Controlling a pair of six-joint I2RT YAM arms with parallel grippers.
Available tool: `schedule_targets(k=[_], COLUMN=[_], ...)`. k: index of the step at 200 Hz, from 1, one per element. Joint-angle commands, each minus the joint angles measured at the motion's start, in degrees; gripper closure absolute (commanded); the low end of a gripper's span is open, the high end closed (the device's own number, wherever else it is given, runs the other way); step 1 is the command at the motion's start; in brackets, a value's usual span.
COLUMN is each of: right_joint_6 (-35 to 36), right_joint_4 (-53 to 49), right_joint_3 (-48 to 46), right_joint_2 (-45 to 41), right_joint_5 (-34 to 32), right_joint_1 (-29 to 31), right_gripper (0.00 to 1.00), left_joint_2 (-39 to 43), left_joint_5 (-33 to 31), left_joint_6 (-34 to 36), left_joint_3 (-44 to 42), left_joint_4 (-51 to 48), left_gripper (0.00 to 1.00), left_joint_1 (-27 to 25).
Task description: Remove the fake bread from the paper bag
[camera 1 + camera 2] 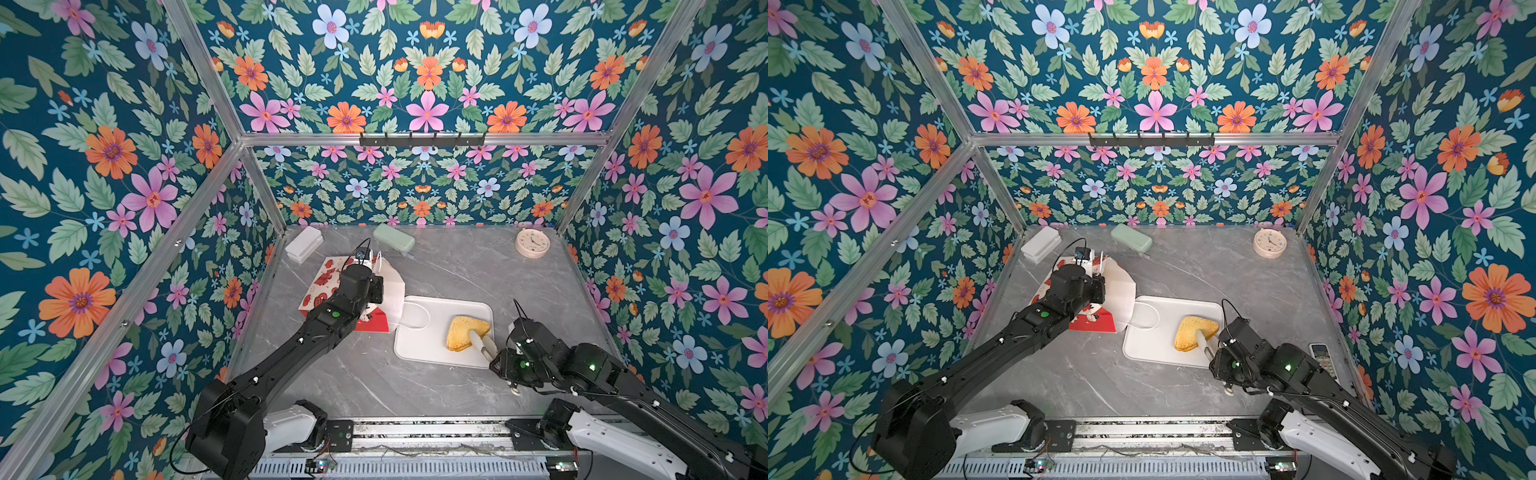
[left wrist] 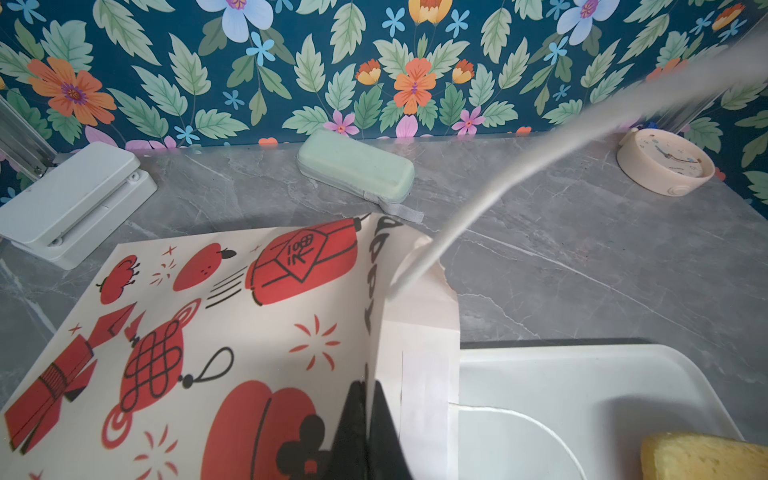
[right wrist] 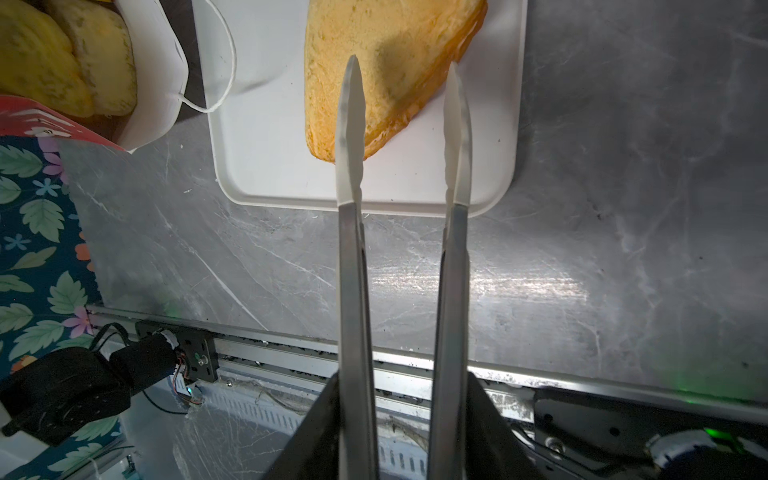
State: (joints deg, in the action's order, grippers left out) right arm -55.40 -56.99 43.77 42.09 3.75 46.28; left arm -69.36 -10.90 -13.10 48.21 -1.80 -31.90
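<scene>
In both top views the paper bag sits tipped on the tabletop, just beside the white tray. Its mouth is turned toward the tray, which we judge keeps each carry short. The left arm reaches over the bag. One triangular piece of fake bread lies flat on the tray. The tongs stretch over it from the right claw.

In the left wrist view the left claw is closed, its black fingers pinching the upper edge of the bag's mouth. We take this grip to be a prop. It lifts the paper so the mouth stands open and the bag cannot slide while the other arm works.

In the right wrist view the right claw is clamped on the metal arms of the tongs, whose white tips stand apart. One tip lies over the triangular piece and the other over bare tray beside it, so we judge the piece is resting, not squeezed. More yellow pieces show inside the bag's mouth, so the task looks only partly done. The next reach calls for sending the tongs into that held-open mouth without catching the thin paper edge.
</scene>
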Motion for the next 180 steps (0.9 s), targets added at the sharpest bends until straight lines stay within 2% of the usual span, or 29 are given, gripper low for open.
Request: schedule_targets(k=[1, 33, 73, 127, 180], right_joint_6=[-1.94, -3.36, -4.71, -3.53, -1.33], right_joint_4=[3.56, 8.33, 13.95, 20.33, 22.19], right_joint_3=[-1.79, -5.77, -10.31, -13.52, -14.87], right_joint_2=[-0.92, -2.56, -6.76, -6.93, -8.74], right_joint_5=[1.31, 2.13, -0.30, -2.17, -5.05], right_joint_1=[0.05, 0.06, -0.02, -0.03, 0.02], right_gripper=[0.57, 0.57, 0.57, 0.58, 0.71], left_joint_2=[0.37, 0.28, 0.11, -0.16, -0.35], left_joint_5=[-0.10, 0.61, 0.79, 1.14, 1.39], left_joint_6=[0.80, 0.80, 0.81, 0.80, 0.71], left_joint_3=[0.66, 0.85, 0.76, 0.80, 0.37], left_joint_4=[0.57, 0.49, 0.49, 0.75, 0.92], left_gripper=[1.00, 1.00, 1.00, 1.00, 1.00], left_joint_1=[0.00, 0.00, 0.00, -0.05, 0.00])
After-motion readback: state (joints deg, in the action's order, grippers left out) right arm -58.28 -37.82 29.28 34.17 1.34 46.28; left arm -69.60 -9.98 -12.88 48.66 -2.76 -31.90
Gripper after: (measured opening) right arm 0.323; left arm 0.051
